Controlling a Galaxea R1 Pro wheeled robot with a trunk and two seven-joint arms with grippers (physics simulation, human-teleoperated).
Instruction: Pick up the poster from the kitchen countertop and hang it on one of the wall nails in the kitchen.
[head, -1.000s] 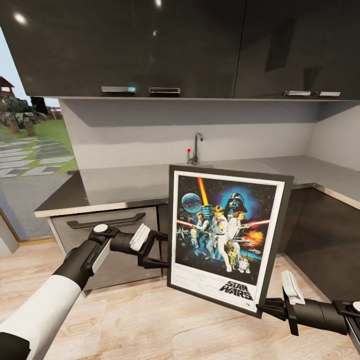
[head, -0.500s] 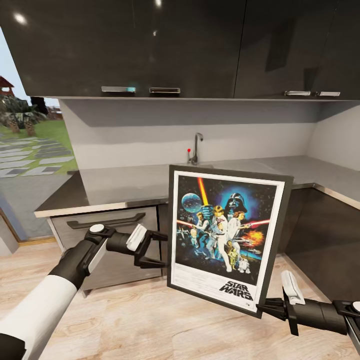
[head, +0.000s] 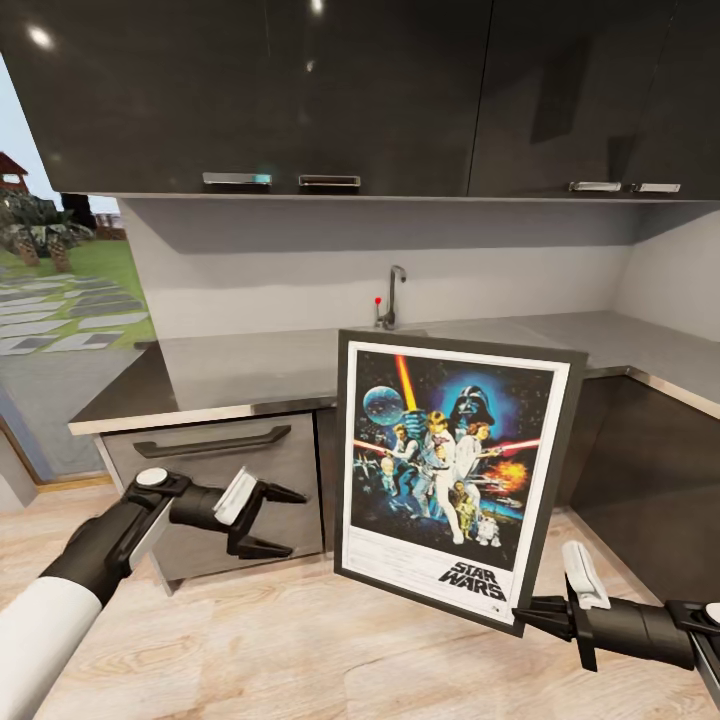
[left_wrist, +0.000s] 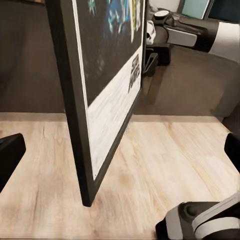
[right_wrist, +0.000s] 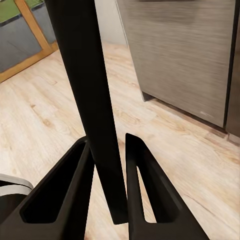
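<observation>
Right end effector (right_wrist: 107, 187) clamps the poster (head: 450, 470) (lower corner); left end effector (head: 272, 520) gapes.

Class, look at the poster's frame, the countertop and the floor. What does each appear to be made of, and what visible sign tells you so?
The poster frame: matte black, maybe wood or plastic; no grain shows. The kitchen countertop: smooth grey, perhaps stone or metal, with a soft sheen. The floor: pale wood planks, with grain and seams.
</observation>
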